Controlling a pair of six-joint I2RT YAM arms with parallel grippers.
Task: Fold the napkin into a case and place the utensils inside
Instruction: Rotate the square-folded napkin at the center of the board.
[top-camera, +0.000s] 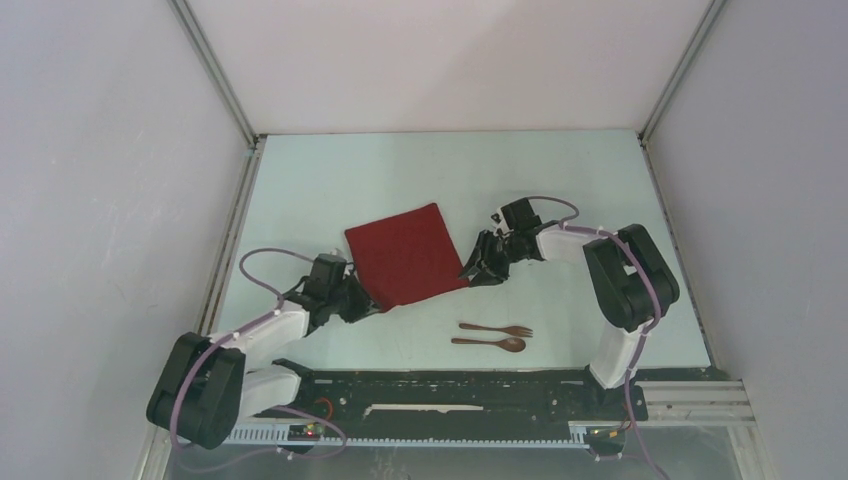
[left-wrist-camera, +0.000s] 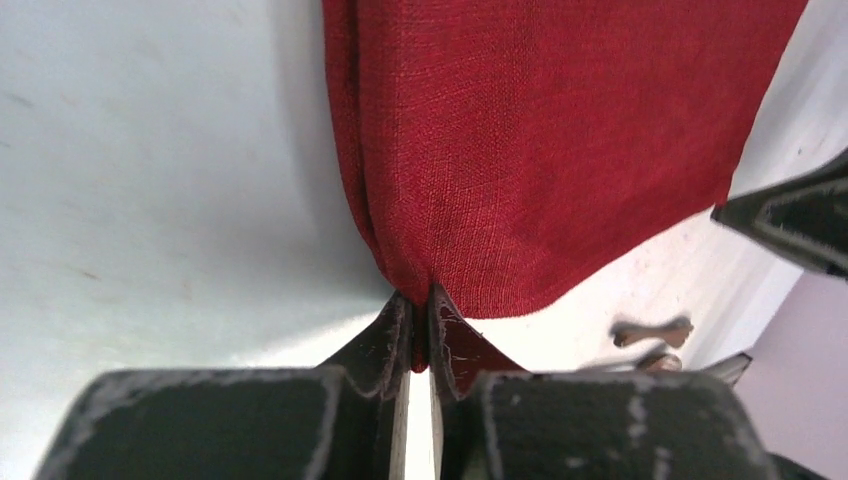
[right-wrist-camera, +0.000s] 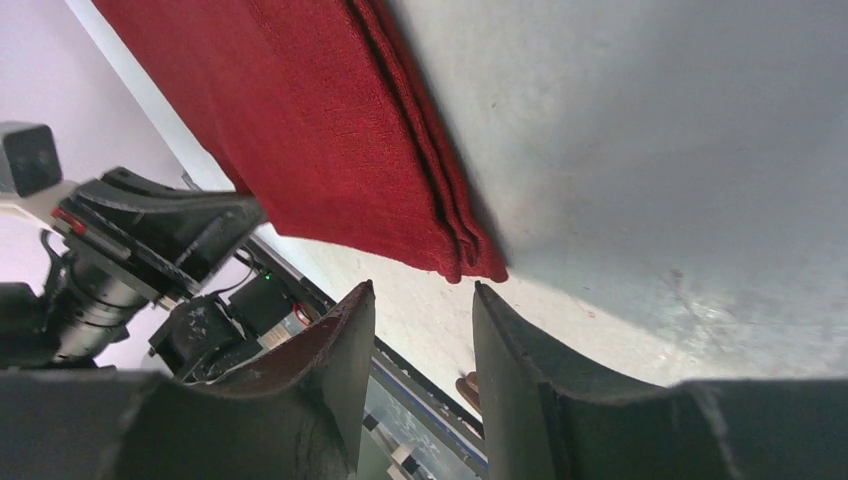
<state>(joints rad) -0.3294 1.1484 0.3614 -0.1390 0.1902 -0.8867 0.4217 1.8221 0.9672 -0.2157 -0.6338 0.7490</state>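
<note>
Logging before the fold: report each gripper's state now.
Left gripper: closed, pinching a corner of the napkin.
Right gripper: open, empty, just short of another napkin corner.

dark red napkin (top-camera: 405, 253) flat on pale table (top-camera: 330, 170), near centre, roughly square, turned slightly askew. left gripper (top-camera: 373, 304) at napkin's near-left corner, touching cloth edge; jaw gap too small to read. right gripper (top-camera: 471, 270) at napkin's near-right corner, tip at cloth edge. both arms bent, elbows out toward side walls, purple cables looped along them. fork (top-camera: 497, 329) and spoon (top-camera: 488, 343) side by side, heads pointing right, fork farther back, between napkin and black rail (top-camera: 450, 385), apart from cloth.
</note>
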